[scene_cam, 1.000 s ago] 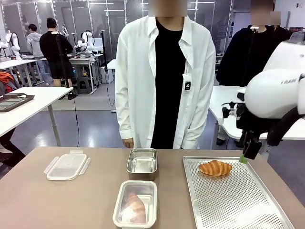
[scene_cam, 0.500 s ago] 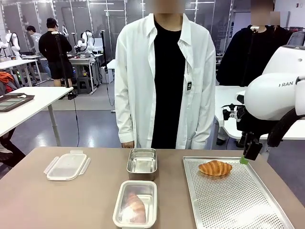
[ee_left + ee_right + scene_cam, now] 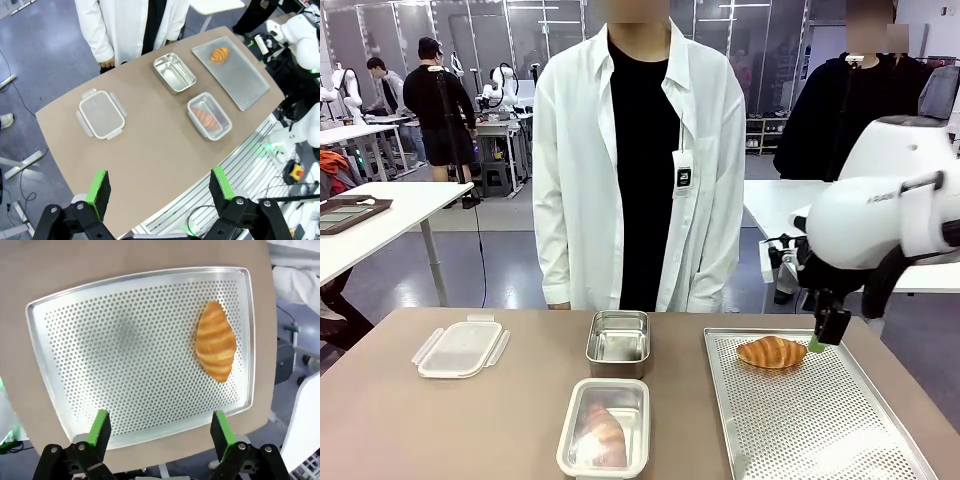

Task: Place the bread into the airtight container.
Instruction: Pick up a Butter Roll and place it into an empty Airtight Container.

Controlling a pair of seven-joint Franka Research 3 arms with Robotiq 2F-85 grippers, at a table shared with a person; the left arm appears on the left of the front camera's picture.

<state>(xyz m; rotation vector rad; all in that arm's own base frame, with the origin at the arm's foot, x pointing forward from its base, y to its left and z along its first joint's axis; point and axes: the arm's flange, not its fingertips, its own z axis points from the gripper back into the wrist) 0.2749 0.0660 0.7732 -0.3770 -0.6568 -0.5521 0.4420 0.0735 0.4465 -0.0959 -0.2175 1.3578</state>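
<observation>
- Right wrist view: shows the right gripper (image 3: 161, 429) released, green pads (image 3: 101, 426) set wide apart with nothing between them.
- Looks down past both fingers onto the perforated tray (image 3: 125, 355), which spreads under the whole gap between the jaws.
- Finds the croissant (image 3: 216, 341) on that tray, beyond the right-hand finger in this picture and off to the side of the gap, clear of both pads.
- Catches the brown table (image 3: 100, 260) past the tray's far edge.
- Left wrist view: shows the left gripper (image 3: 160, 190) likewise released, holding nothing, high above the table.
- Sets the clip lid (image 3: 101, 114) beyond the left-hand finger.
- Sets the filled container (image 3: 209, 115), with a second croissant (image 3: 205, 118) inside, beyond the right-hand finger.
- Puts the empty steel container (image 3: 174, 73) farther out, roughly in line with the gap.
- Leaves the tray and its croissant farthest from these jaws, next to the other arm.
- Takes in a person's hand (image 3: 106, 63) at the table's far edge.
- Front view: has the right gripper hanging fingertips-down at the tray's far right part; well above it, not touching.
- Places the croissant beside those fingertips in this picture, on the side toward the empty steel container, untouched.
- Shows the person (image 3: 640, 150) in a white shirt standing across the table.
</observation>
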